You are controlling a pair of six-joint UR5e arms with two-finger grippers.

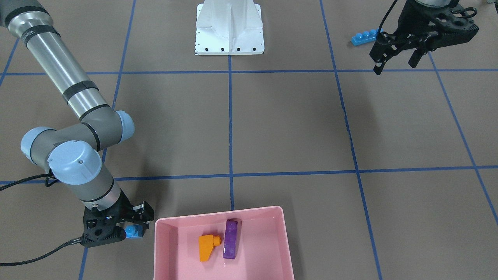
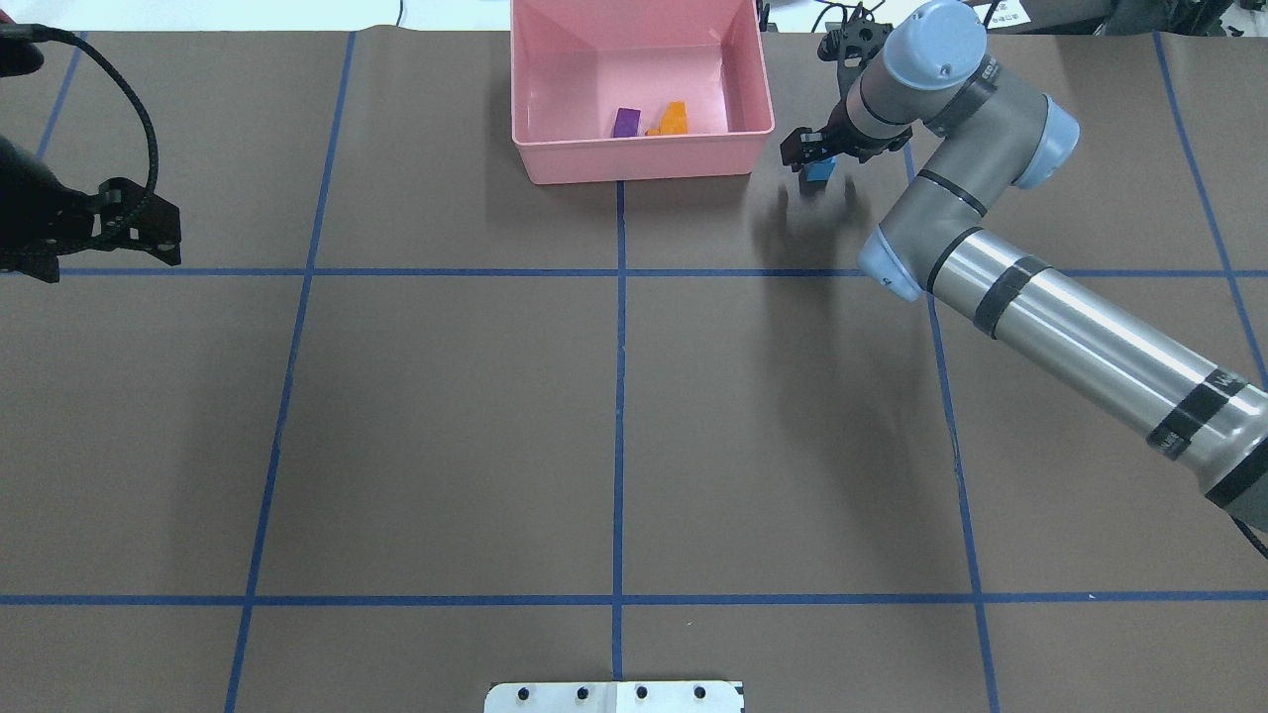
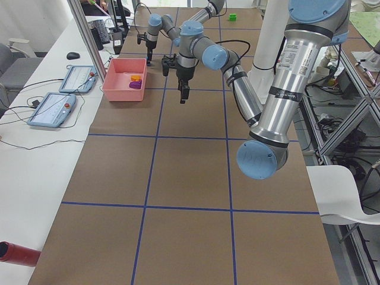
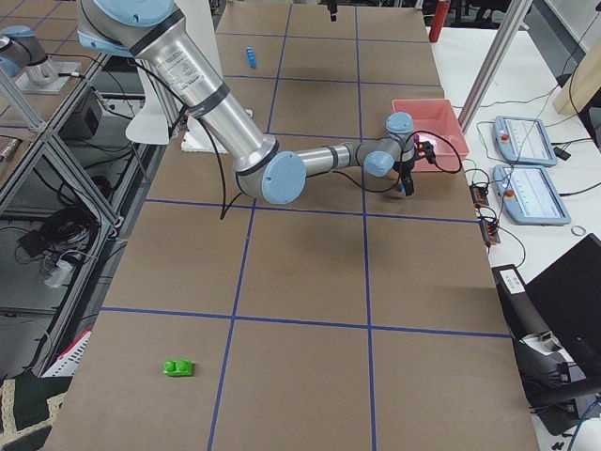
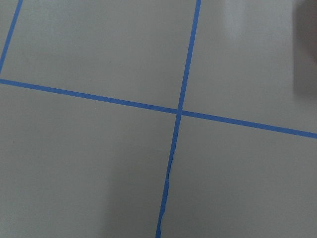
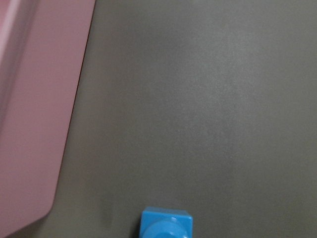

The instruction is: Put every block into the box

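The brown desk [image 1: 272, 128], gridded in blue tape, carries the pink box [image 1: 260, 252] at its operators' edge. The left end effector [image 1: 395, 66] hangs wide and empty near the long blue bar [image 1: 364, 37]. The glossy purple block [image 1: 230, 239] and orange block [image 1: 206, 247] lie side by side in the box. The right end effector [image 1: 134, 229] hangs open over the tiny blue cube [image 1: 132, 232] just beside the box wall. The next move is likely to close on the cube.

the pink box [image 1: 165, 249] is smooth glossy plastic, like the orange block [image 1: 206, 247], purple block [image 1: 230, 244] and tiny blue cube [image 1: 134, 232]. the table [image 1: 288, 124] looks covered in matt brown paper; the right arm tube [image 1: 58, 66] is brushed metal.
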